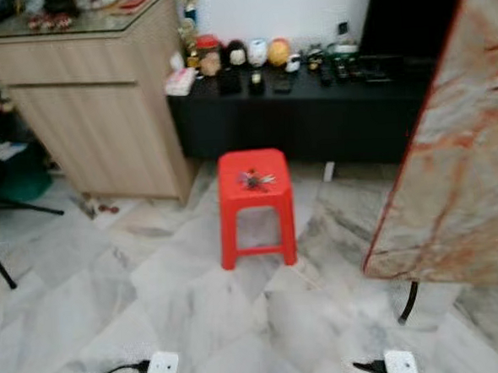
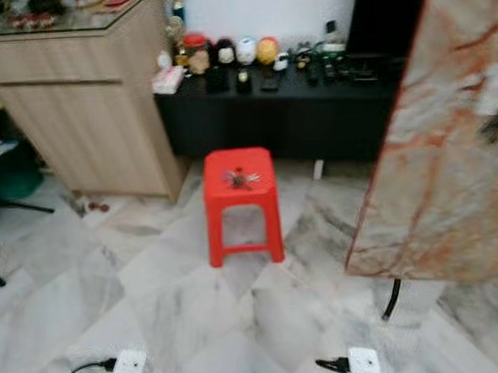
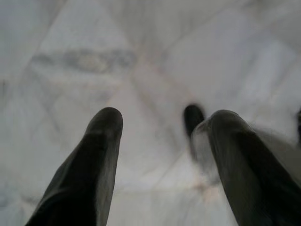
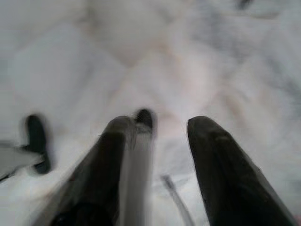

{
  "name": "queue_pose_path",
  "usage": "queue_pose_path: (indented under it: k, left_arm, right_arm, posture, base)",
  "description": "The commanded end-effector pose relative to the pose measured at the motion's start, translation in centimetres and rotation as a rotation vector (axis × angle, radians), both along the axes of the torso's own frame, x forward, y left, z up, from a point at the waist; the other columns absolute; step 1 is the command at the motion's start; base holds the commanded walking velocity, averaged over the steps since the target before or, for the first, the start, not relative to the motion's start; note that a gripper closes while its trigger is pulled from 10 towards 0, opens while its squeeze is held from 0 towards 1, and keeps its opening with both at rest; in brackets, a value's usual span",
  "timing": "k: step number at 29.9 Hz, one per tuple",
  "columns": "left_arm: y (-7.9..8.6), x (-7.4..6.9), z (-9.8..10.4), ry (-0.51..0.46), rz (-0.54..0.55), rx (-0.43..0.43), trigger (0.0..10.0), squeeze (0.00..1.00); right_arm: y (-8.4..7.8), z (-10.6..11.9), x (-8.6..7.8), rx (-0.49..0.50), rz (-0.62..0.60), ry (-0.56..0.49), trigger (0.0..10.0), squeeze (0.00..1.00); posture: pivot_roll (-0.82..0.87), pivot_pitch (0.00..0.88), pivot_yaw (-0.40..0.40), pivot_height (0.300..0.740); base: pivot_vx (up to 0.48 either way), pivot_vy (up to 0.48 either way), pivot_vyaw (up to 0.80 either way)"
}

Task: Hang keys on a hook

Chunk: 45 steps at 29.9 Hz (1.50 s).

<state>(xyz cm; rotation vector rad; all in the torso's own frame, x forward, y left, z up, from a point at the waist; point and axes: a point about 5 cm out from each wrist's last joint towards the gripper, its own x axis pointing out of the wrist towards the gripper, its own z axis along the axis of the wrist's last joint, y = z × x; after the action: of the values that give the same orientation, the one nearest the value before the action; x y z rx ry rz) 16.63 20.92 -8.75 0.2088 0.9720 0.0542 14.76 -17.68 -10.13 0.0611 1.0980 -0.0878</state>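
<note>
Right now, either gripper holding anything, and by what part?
Nothing held. Left gripper and right gripper are open over bare floor; the keys lie on the red stool.

Two long black fingers on left gripper (image 3: 157, 122), rounded at tips, smooth and matte, widening toward base; same tapered black pair on right gripper (image 4: 162, 125), blurred, faint grey sheen along edges

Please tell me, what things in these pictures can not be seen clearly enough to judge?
- Keys on the red stool: eye views, too small and blurred to count.
- Hook: dark mark on the marbled panel, right eye view, too blurred to identify.
- Small items on the black cabinet: blurred.
</note>
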Motion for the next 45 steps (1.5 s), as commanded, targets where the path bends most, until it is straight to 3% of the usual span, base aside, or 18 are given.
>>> queue_pose_path:
  k: [1, 10, 35, 45]
  left_arm:
    - [-0.56, 0.03, -0.1, 0.003, 0.005, -0.015, 10.0, 0.0]
    - [-0.4, -0.14, -0.15, 0.006, 0.016, -0.014, 10.0, 0.0]
    - [-0.28, -0.15, -0.11, -0.006, 0.033, -0.049, 10.0, 0.0]
    - [-0.34, 0.04, -0.02, -0.016, 0.023, -0.044, 10.0, 0.0]
  right_arm:
    - [-1.14, 0.06, -0.19, -0.025, -0.015, -0.001, 10.0, 0.0]
    - [-1.15, 0.08, -0.14, -0.024, -0.011, -0.002, 10.0, 0.0]
    - [-1.1, 0.08, -0.12, -0.049, 0.018, 0.0, 10.0, 0.0]
    - [-1.04, 0.05, -0.23, -0.033, -0.027, -0.008, 10.0, 0.0]
  posture:
    - [-0.06, 0.04, -0.029, 0.74]
    - [-0.06, 0.045, -0.033, 0.74]
    - [-0.06, 0.03, -0.028, 0.74]
    - [-0.06, 0.014, -0.022, 0.74]
  base:
    - [0.0, 0.465, 0.0]
    - [0.0, 0.386, 0.0]
    - [0.0, 0.0, 0.0]
    - [0.154, 0.0, 0.46]
